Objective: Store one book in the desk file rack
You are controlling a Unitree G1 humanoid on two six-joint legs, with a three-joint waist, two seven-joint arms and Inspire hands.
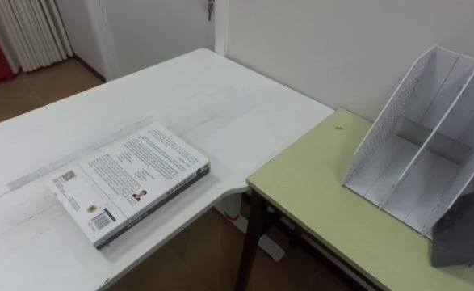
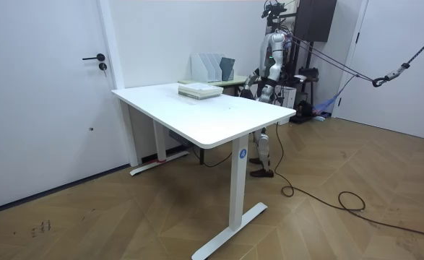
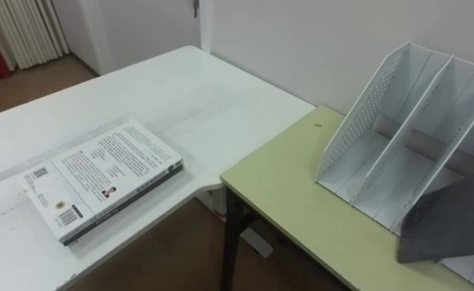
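Observation:
A thick book [image 1: 132, 182] lies flat on the white desk [image 1: 188, 89], its printed back cover up, near the desk's front edge. To its right, on the green table [image 1: 309, 182], stands the white file rack [image 1: 430, 137] with upright dividers and open slots. In the room view I stand behind the desk's far corner, beside the green table, with the book [image 2: 199, 89] and the rack [image 2: 210, 67] before me. My left hand [image 2: 252, 85] and right hand [image 2: 271, 92] hang low by my body, too small to read.
A dark grey holder [image 1: 463, 230] leans at the rack's right end. The desk and the green table meet edge to edge. A wall runs close behind both tables, with a door [image 1: 164, 24] at the far left.

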